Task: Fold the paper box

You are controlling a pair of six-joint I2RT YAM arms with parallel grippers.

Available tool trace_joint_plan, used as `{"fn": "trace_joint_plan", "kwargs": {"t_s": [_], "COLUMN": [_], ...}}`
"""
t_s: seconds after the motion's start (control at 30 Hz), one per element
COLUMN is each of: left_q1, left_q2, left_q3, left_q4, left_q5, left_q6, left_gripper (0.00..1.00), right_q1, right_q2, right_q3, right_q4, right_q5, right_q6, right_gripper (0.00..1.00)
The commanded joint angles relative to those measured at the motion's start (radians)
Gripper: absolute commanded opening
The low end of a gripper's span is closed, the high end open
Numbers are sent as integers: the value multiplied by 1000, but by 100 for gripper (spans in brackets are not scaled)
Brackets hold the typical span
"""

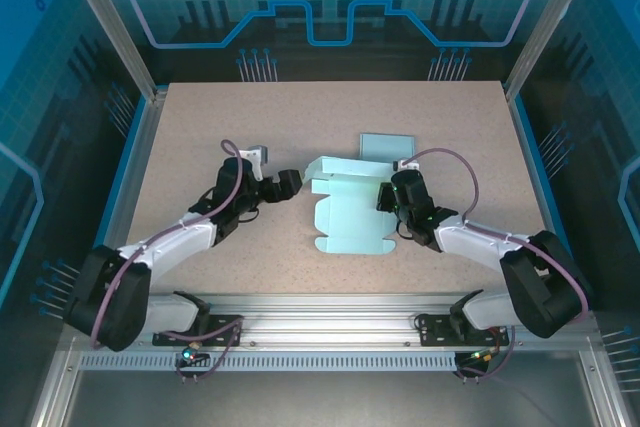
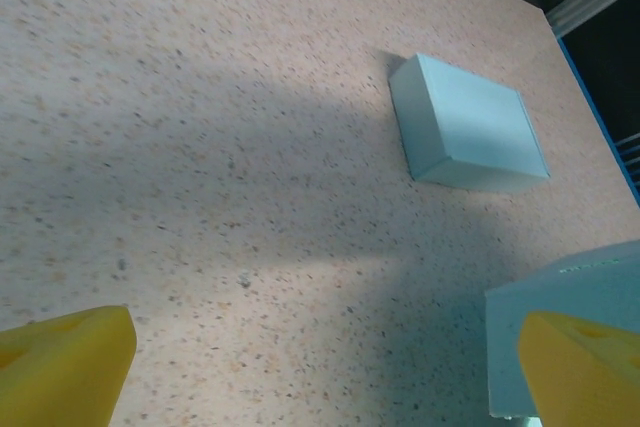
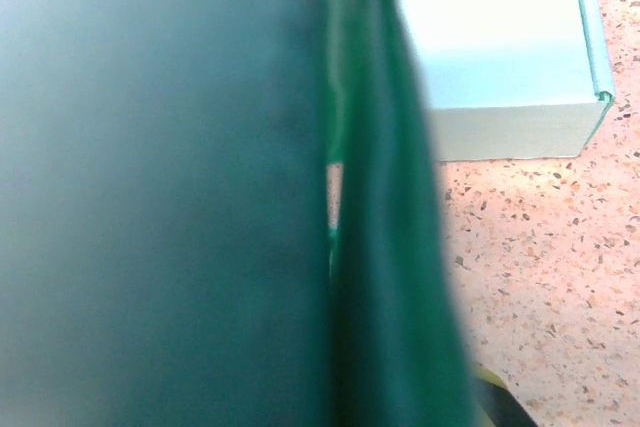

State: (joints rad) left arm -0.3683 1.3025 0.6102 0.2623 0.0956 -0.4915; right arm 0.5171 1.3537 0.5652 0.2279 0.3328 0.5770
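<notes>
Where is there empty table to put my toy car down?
Bare table lies along the far edge behind the small folded box, in the far left corner, and between the flat paper box and the near rail. The middle is crowded: the left pincer sits beside the paper, and the right pincer is over its right side.
</notes>
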Motion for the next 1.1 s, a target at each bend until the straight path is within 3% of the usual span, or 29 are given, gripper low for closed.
{"fn": "trace_joint_plan", "kwargs": {"t_s": [0.0, 0.3, 0.6, 0.8, 1.07], "left_q1": [8, 8, -32, -164, -215], "left_q2": [32, -85, -250, -213, -98], "left_q3": [34, -25, -6, 109, 198], "left_q4": [81, 119, 67, -121, -246], "left_q5": [91, -27, -17, -193, -337], "left_q6": [-32, -77, -33, 148, 198], "left_gripper": [99, 99, 99, 99, 99], "right_q1": [12, 12, 30, 50, 74], "right_q2": [-12, 45, 99, 110, 99], "right_q3": [35, 57, 92, 117, 128], "right_q4": [-18, -34, -33, -46, -59], "right_q5": [11, 20, 35, 50, 61], "right_q6": [17, 29, 21, 6, 2], "right_gripper": [0, 0, 0, 0, 0]}}
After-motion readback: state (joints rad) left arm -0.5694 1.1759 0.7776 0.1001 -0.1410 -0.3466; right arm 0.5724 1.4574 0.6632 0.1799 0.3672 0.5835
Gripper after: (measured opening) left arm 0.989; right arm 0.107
